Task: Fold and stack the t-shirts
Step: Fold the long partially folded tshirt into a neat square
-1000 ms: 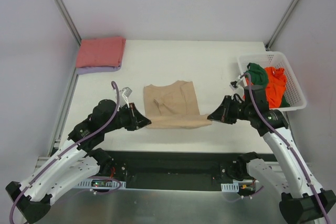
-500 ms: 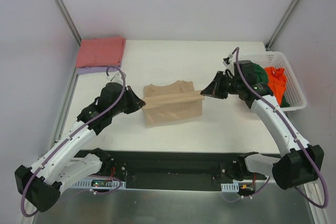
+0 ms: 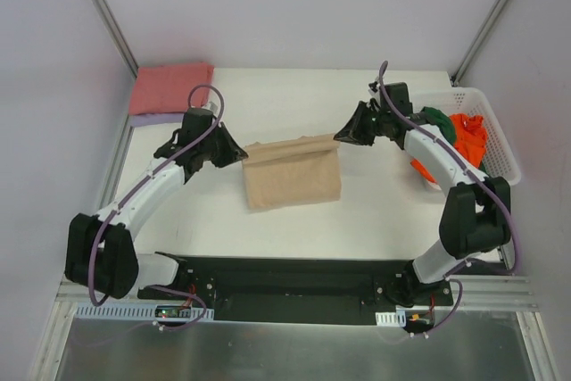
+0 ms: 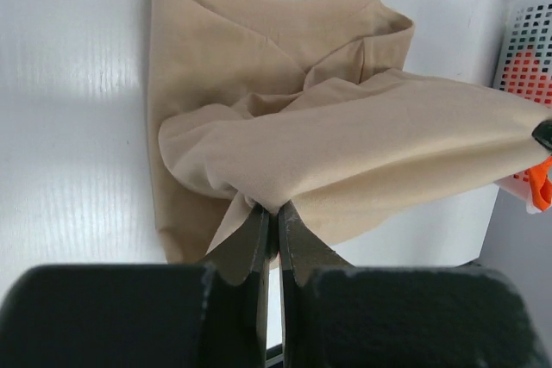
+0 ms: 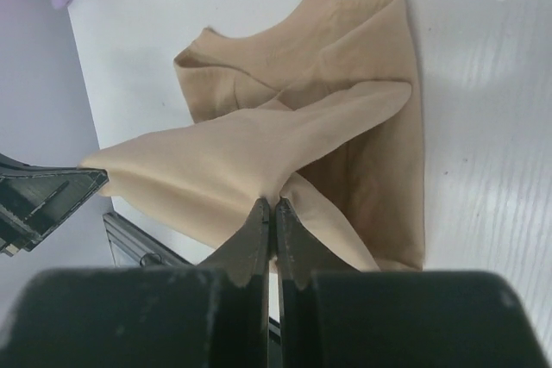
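**Tan shirt pinched at both ends, halfway through a fold**

Your tan shirt [image 3: 293,176] lies in the middle of the tabletop [image 3: 294,95], and one edge of it is lifted off the surface. The left claw [image 3: 237,156] is pressed together on the left end of that raised edge. The right claw [image 3: 342,136] pinches the right end in the same way. Both wrist cameras show the fingers closed tight, with cloth bunched between them. The edge is stretched in a band from claw to claw above the flat lower layer, whose collar points to the far edge.

Treat this shirt as light, limp and thin. It will likely sag in the middle if you bring the claws closer together, and it may drag the lower layer if you pull too hard. The two end corners look like the right places to hold, because they keep the fold line straight. Thin cloth can slip out of a small pinch.

At the far left corner, a folded pink shirt [image 3: 171,88] sits on a lavender one [image 3: 162,119]. The orange shirt [image 3: 467,133] and the green shirt [image 3: 437,119] wait in the basket [image 3: 459,93] at the right edge.
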Robot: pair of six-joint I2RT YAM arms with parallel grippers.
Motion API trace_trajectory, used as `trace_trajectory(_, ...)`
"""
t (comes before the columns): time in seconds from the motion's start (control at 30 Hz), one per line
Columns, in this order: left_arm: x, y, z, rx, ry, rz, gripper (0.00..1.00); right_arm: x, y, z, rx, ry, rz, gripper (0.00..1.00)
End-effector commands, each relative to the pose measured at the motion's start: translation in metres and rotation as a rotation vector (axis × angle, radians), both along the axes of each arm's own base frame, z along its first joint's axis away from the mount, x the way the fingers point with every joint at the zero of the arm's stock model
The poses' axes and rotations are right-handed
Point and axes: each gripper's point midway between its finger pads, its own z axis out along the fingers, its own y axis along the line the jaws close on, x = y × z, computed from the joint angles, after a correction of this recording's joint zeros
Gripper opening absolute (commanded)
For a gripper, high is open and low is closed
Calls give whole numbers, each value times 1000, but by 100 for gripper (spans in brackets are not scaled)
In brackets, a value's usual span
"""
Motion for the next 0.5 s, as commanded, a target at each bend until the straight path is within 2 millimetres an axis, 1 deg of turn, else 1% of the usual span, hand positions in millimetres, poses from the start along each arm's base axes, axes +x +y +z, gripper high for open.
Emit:
trace_trajectory(0.0,29,7,4,13,-23,1,0,47,-6,20,-1,-117,-64,0)
trace_trajectory(0.1,42,9,-9,0,26,6,0,63,-6,8,-19,-100,-80,0)
trace_trajectory(0.27,59,7,-36,10,100,12,0,86,-4,-28,-41,-35,-101,1)
trace_trajectory(0.43,74,10,-53,20,145,48,0,105,4,-54,-38,8,-92,6)
trace_trajectory(0.47,76,11,-57,26,153,52,2,108,4,-59,-41,19,-95,7)
